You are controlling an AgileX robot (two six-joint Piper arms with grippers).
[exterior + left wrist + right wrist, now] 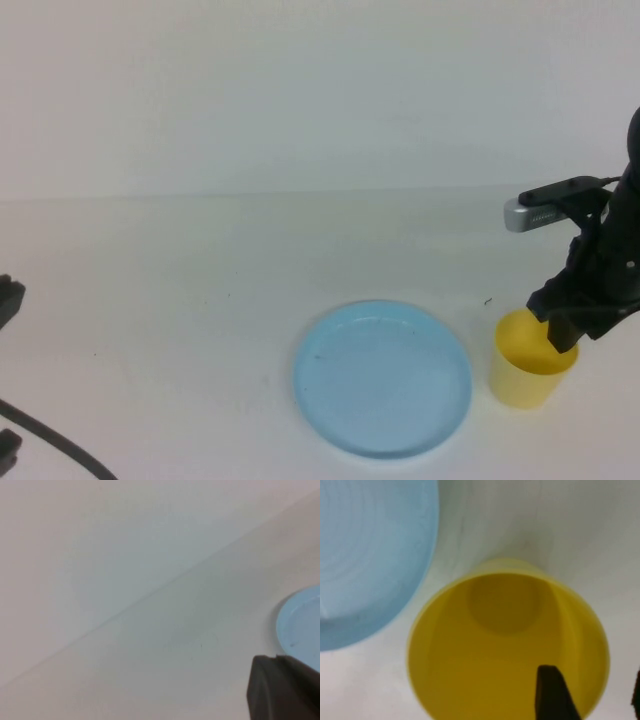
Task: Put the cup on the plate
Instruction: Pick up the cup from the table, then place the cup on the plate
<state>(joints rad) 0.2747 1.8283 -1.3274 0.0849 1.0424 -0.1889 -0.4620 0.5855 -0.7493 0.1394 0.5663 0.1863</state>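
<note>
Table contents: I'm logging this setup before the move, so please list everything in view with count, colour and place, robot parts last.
cup: one, yellow, upright on the table just right of the plate, not on it.
plate: one, light blue, flat on the table near the front, centre right, nothing on it.
table: one, white, carrying both items.
cable: one, black, front left corner of the table.
right gripper: one, black, at the cup's right rim, one finger inside the cup and the other outside its wall, jaws not yet shut on the wall.
left gripper: one, black, shut, parked at the far left, away from both items.
</note>
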